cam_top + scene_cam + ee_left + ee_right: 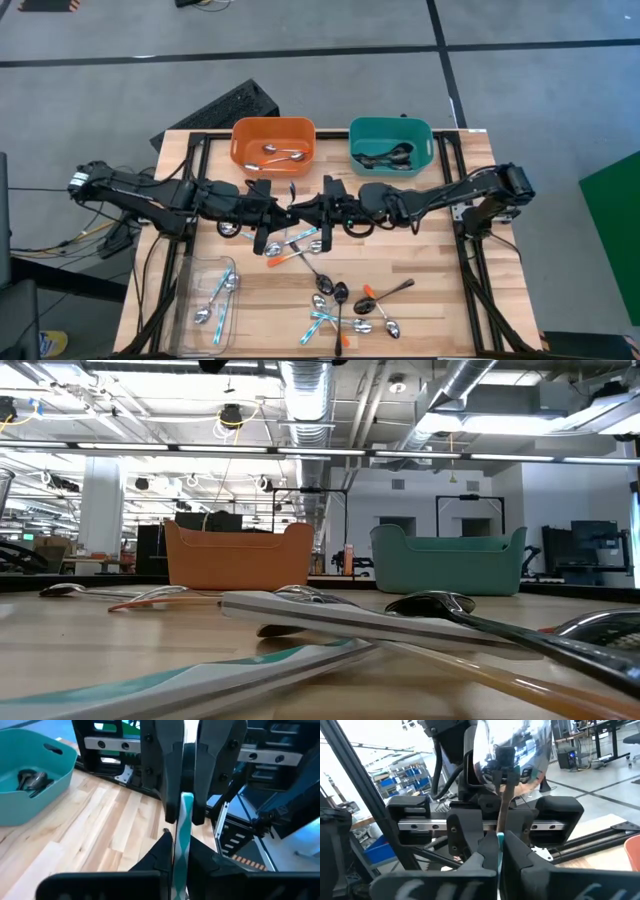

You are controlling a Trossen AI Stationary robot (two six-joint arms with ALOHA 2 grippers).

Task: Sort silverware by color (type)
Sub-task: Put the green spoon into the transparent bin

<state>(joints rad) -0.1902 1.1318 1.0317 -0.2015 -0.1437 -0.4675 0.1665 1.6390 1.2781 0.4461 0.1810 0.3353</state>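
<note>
Above the middle of the wooden desk, the two dark arms meet nose to nose, and between them hangs one small spoon with a light-blue handle and shiny metal bowl — a hand-over in mid-air, by the look of it. The left gripper has its fingers clamped on the striped handle, which runs up from between them in the left wrist view; the right gripper is pinched on the same spoon, with the bowl standing mirror-bright just past its fingertips in the right wrist view. To do this step well, I judge, one gripper should let go only once the other's hold is firm, and the release should be straight and slow so the thin handle does not twist or slip out over the desk. The spoon would then belong in the clear plastic tray at the near left, where other blue-handled spoons already lie. The orange bin and the teal bin at the far edge each hold a few pieces, while a loose scatter of mixed spoons waits on the desk nearer the front.
</note>
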